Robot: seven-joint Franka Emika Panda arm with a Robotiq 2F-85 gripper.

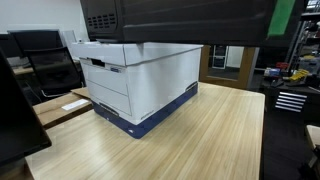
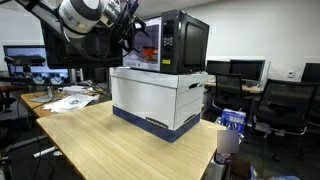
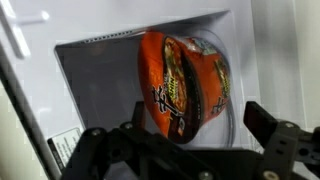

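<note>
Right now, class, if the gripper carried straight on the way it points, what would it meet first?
Most likely the orange noodle bowl inside the microwave: the open gripper points straight at it in the wrist view, though depth is hard to judge.

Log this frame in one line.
gripper: open | holding: nothing | nearest: orange noodle bowl | location: inside microwave | microwave on: white box
</note>
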